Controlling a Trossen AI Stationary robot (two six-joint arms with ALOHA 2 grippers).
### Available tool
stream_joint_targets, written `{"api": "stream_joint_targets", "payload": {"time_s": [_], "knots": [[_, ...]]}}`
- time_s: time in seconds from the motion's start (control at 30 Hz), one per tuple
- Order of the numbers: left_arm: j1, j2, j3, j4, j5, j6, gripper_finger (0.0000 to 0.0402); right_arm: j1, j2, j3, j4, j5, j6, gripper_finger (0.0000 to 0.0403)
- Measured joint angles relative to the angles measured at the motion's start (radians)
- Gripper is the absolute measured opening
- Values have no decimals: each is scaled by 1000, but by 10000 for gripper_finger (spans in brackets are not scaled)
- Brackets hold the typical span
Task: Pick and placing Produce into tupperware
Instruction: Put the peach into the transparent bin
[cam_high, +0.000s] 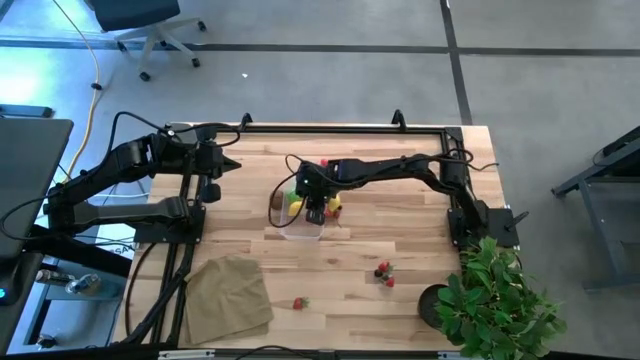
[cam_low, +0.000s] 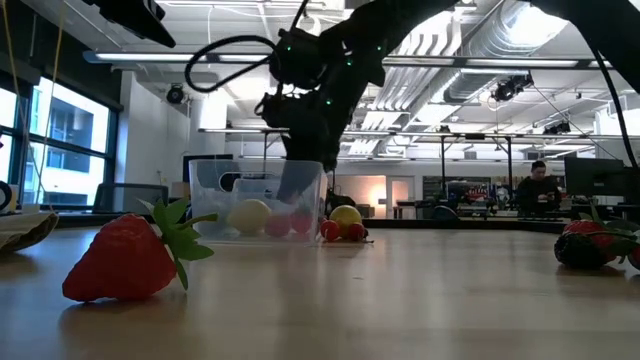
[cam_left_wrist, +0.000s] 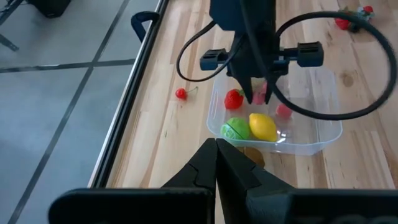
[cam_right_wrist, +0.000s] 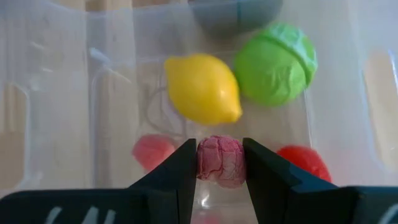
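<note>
Wooden table (cam_high: 400, 240), pink berry (cam_right_wrist: 221, 160) between right pincer (cam_right_wrist: 221, 171) fingers

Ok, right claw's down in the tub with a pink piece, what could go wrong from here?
1. The right claw grips the pink fruit just above the tupperware floor; opening now may send it rolling against the lemon and green ball.
2. The tub is light and the claw sits low between its walls; pulling out crookedly might drag or tip it.
3. A strawberry lies near the cloth, awkward to pick up later.

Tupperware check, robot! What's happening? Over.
Right pincer in tupperware, shut on pink fruit. Left pincer shut, parked at table edge. Nothing blocking.
</note>
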Motion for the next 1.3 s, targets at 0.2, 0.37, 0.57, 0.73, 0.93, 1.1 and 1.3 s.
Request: {"api": "stream_joint_targets", "payload": {"time_s": [0.2,0.37,0.57,0.73,0.93,1.1,1.3], "knots": [[0,0,0,0,0,0,1,1,7,0,-8,0,-53,110],[0,0,0,0,0,0,1,6,7,0,-9,0,-97,110],[0,0,0,0,0,0,1,6,13,0,-22,0,-131,110],[0,0,0,0,0,0,1,6,25,0,-25,-1,-138,110],[0,0,0,0,0,0,1,6,24,0,-16,-2,-147,110],[0,0,0,0,0,0,1,6,24,0,-5,-3,-144,110],[0,0,0,0,0,0,1,6,24,0,0,-3,-130,114]]}}
